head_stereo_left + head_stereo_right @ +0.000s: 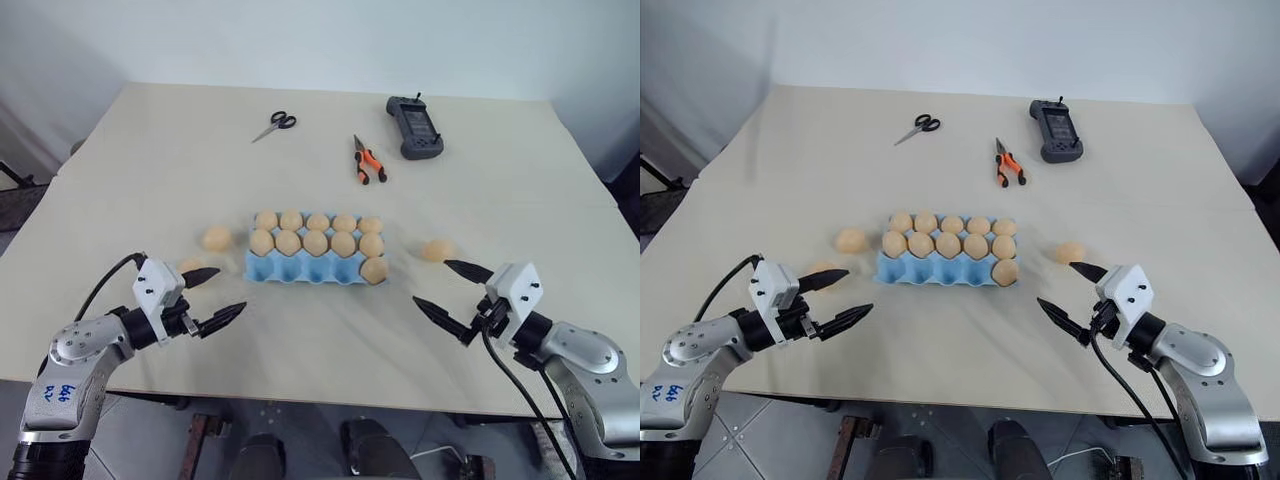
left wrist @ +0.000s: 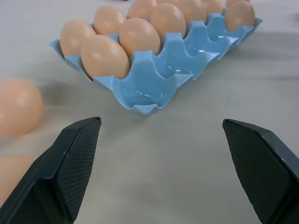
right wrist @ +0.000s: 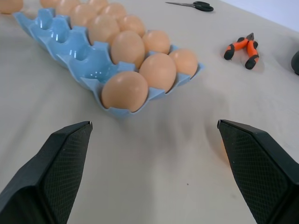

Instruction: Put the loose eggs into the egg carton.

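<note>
The light blue egg carton (image 1: 290, 268) lies mid-table. Its two far rows are full of eggs, and one more egg (image 1: 374, 270) sits at the right end of the near row; the other near cups are bare. Two loose eggs lie left of the carton: one (image 1: 216, 238) is in plain sight, the other (image 1: 188, 266) is partly behind my left gripper's fingers. Another loose egg (image 1: 437, 250) rests to the carton's right. My left gripper (image 1: 230, 290) hovers open near the carton's front-left corner. My right gripper (image 1: 431, 282) is open just in front of the right-hand egg.
Scissors (image 1: 274, 124), orange-handled pliers (image 1: 368, 160) and a dark handheld controller (image 1: 414, 127) lie at the far side of the table. The table's front edge runs just below both grippers.
</note>
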